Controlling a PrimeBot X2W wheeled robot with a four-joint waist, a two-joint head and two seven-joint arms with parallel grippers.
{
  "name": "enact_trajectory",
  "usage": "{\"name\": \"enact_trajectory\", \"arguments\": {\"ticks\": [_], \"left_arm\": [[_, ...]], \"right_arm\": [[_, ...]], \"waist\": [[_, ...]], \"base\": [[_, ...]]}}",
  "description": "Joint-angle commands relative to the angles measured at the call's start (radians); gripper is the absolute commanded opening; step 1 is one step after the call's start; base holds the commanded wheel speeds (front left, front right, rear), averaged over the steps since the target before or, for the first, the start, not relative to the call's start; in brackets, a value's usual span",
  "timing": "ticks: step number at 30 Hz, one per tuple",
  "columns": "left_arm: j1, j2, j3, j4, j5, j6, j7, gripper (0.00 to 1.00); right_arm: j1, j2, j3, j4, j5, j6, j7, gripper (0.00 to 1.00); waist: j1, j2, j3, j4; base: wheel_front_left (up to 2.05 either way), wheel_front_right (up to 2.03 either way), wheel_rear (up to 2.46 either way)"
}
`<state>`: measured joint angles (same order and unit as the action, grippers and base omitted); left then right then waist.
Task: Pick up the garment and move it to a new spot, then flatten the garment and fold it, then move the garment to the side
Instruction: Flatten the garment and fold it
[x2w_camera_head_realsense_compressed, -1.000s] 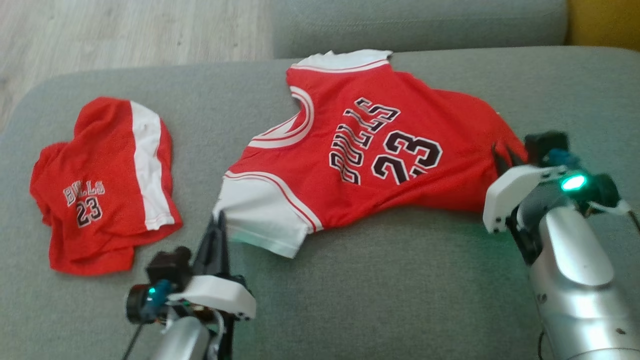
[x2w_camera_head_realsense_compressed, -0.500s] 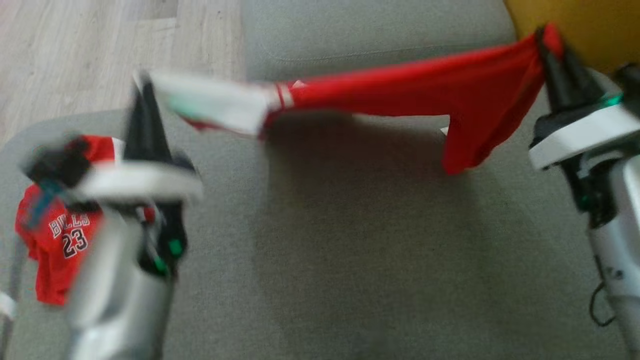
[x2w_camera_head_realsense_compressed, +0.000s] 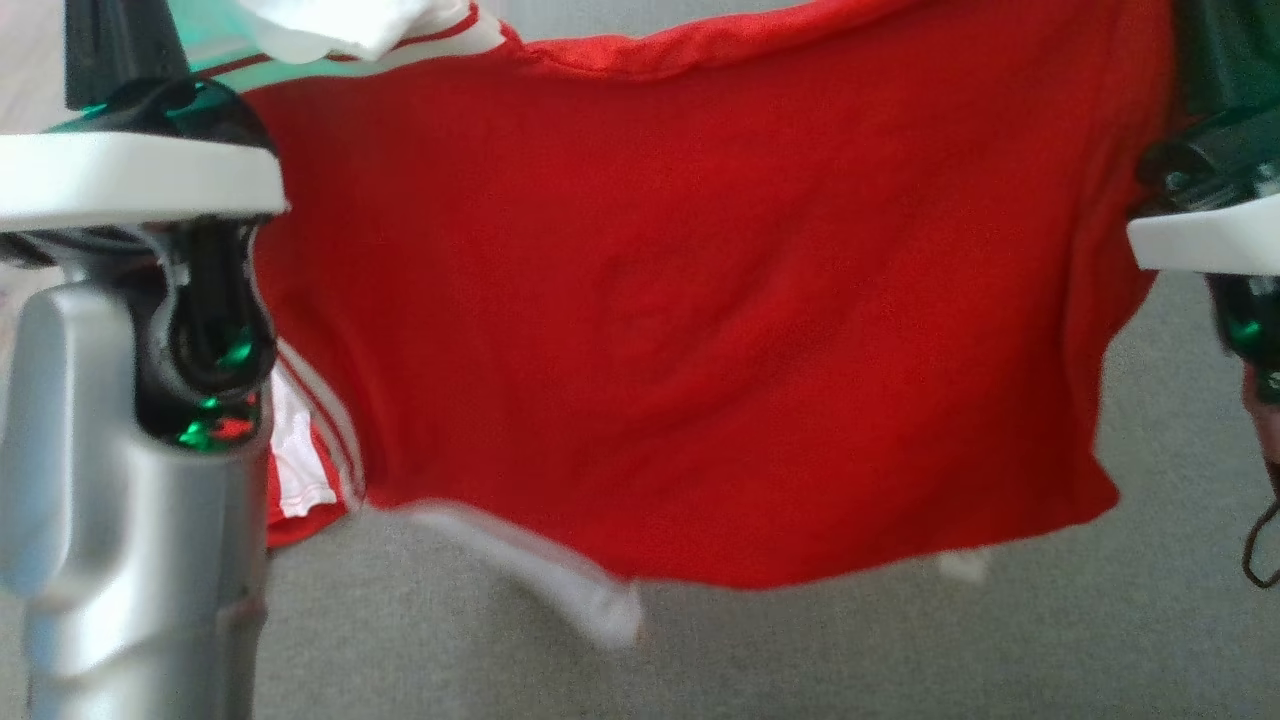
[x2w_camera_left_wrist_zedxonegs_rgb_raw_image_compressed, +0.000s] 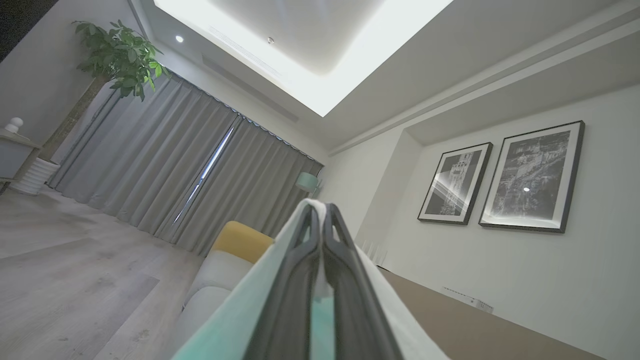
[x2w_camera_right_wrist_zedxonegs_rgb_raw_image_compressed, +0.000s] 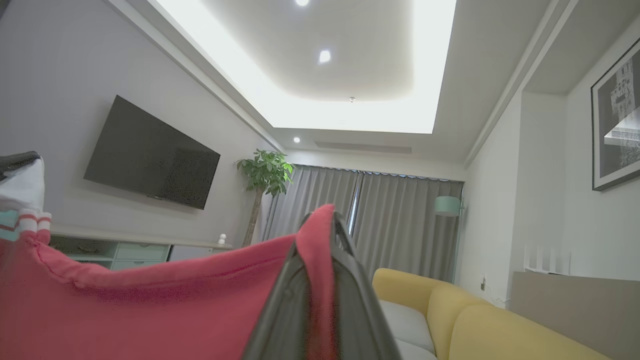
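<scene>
Holds garment (x2w_camera_head_realsense_compressed: 680, 330) stretched aloft above grey cushion (x2w_camera_head_realsense_compressed: 800, 650) (plain red side facing the head camera). Pinches white sleeve (x2w_camera_head_realsense_compressed: 340, 25) in left gripper (x2w_camera_left_wrist_zedxonegs_rgb_raw_image_compressed: 320, 217), red edge in right gripper (x2w_camera_right_wrist_zedxonegs_rgb_raw_image_compressed: 325, 232), both jaws clamped tight on cloth.

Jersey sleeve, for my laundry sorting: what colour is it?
The sleeve is white with red-striped trim; the head view shows it best.

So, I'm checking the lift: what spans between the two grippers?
The red jersey, pinched by left gripper and right gripper, hangs spread between them above the grey cushion, in the head view.
</scene>
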<state>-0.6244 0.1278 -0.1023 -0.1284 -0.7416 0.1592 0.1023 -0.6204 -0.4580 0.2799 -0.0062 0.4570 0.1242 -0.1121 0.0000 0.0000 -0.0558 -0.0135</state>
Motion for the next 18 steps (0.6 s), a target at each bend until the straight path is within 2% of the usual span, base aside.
{"name": "enact_trajectory", "arguments": {"ticks": [1, 13, 15, 18], "left_arm": [[-0.016, 0.045, 0.027, -0.063, -0.010, 0.007, 0.024, 0.00], [0.157, 0.125, 0.003, -0.410, -0.002, 0.094, 0.209, 0.00], [0.147, 0.133, -0.002, -0.433, 0.000, 0.102, 0.230, 0.00], [0.096, 0.137, -0.012, -0.397, -0.001, 0.100, 0.251, 0.00]], "right_arm": [[0.014, -0.015, -0.013, -0.056, 0.017, 0.007, 0.017, 0.00], [0.240, 0.015, -0.177, -0.378, 0.027, 0.007, 0.238, 0.00], [0.260, 0.022, -0.196, -0.409, 0.013, 0.007, 0.277, 0.00], [0.254, 0.023, -0.192, -0.402, -0.002, 0.007, 0.327, 0.00]], "waist": [[0.0000, 0.0000, -0.006, 0.004], [0.0000, 0.0000, 0.004, 0.024], [0.0000, 0.0000, 0.017, 0.028], [0.0000, 0.0000, 0.046, 0.028]], "base": [[0.00, 0.00, 0.00], [0.00, 0.00, 0.00], [0.00, 0.00, 0.00], [0.00, 0.00, 0.00]]}}
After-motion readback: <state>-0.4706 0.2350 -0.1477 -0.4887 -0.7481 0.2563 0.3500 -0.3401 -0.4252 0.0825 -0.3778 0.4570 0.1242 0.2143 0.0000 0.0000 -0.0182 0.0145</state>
